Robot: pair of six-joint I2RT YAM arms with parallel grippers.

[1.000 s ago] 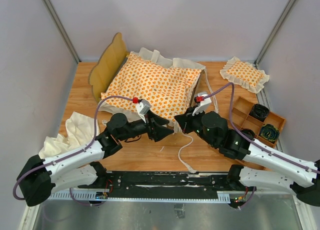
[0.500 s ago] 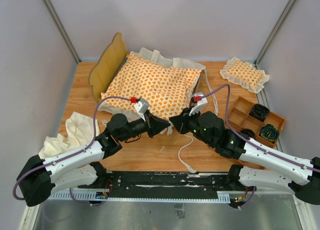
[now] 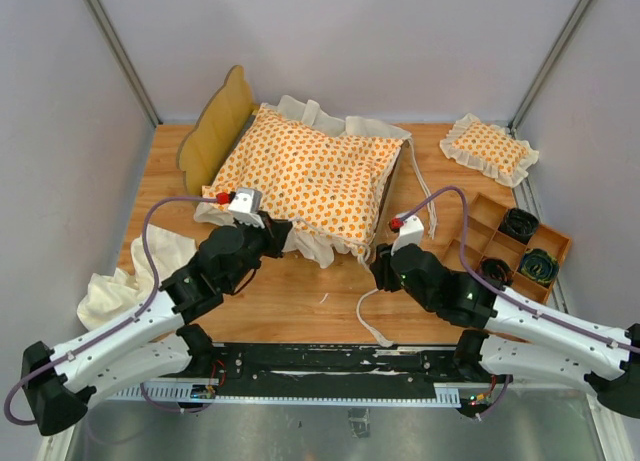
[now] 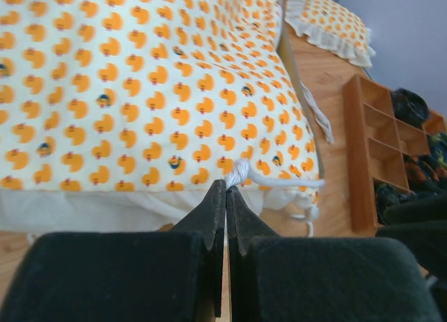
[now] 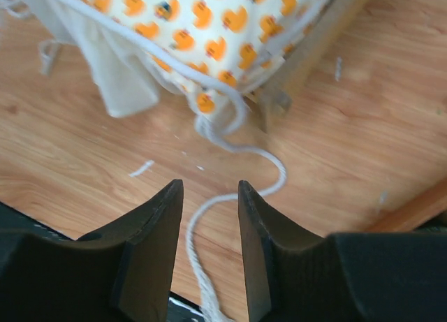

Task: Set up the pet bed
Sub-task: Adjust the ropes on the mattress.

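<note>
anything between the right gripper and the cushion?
Only a loose tie string on bare table, from the cushion corner to the open right gripper; right wrist view.

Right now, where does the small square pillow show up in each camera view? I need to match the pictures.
Top view: the small pillow lies at the far right, beyond the wooden tray.
Left wrist view: the pillow is at the upper right, past the big cushion's far corner.
Right wrist view: not in it.
Shared landmark: the big cushion shows in all three.
</note>
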